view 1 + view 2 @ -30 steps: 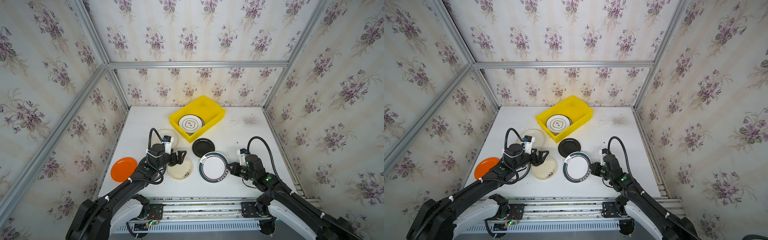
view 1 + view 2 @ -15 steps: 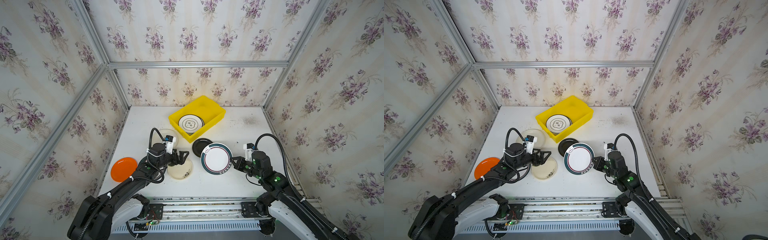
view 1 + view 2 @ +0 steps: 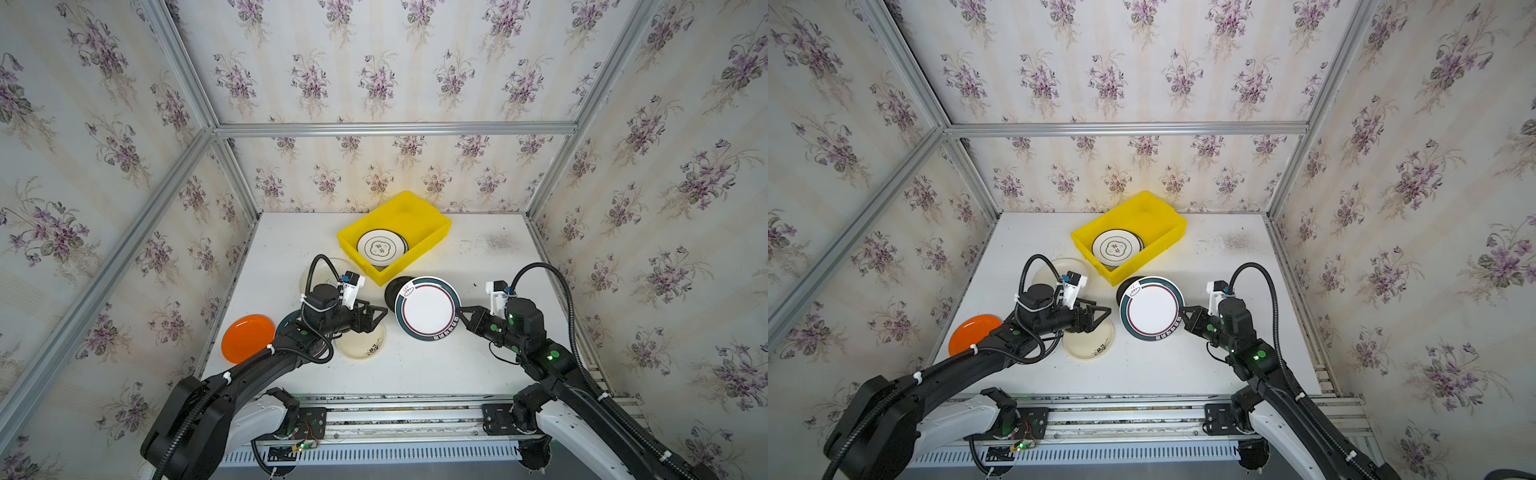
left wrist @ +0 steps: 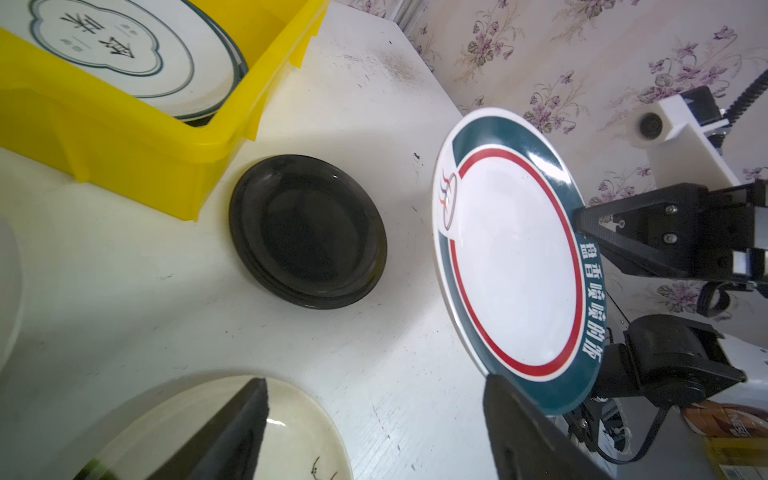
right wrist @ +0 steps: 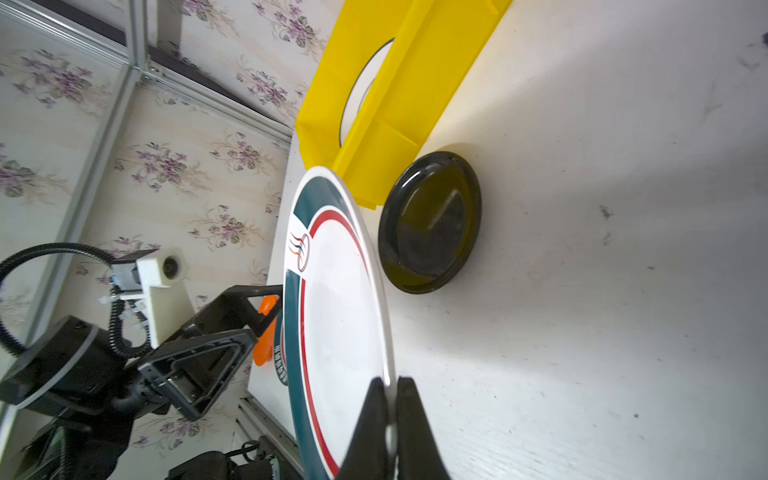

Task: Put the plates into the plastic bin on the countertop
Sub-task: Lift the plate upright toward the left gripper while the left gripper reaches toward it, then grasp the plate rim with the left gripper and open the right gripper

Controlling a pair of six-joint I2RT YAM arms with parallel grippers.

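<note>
My right gripper point(image 3: 458, 314) point(image 5: 390, 384) is shut on the rim of a white plate with a dark green rim and red ring point(image 3: 427, 308) point(image 4: 515, 266) point(image 5: 345, 316). It holds that plate tilted above the countertop point(image 3: 478, 257), partly over a glossy black plate point(image 3: 392, 291) point(image 4: 307, 230). My left gripper point(image 3: 379, 318) point(image 4: 376, 380) stands open above a cream plate point(image 3: 361, 347) point(image 4: 291, 432). It points at the held plate, one finger close to the plate's rim, nothing between the fingers. The yellow plastic bin point(image 3: 411, 214) point(image 4: 124, 137) holds a white patterned plate point(image 3: 381, 248).
An orange plate point(image 3: 247, 337) lies at the table's left edge. Another cream plate point(image 3: 322, 274) sits behind the left wrist, partly hidden by the cable. Aluminium framing and wallpapered walls close in the table on three sides.
The right gripper has lifted the green-rimmed plate off the table and carried it up and toward the black plate and the bin. The left gripper has stayed over the cream plate.
</note>
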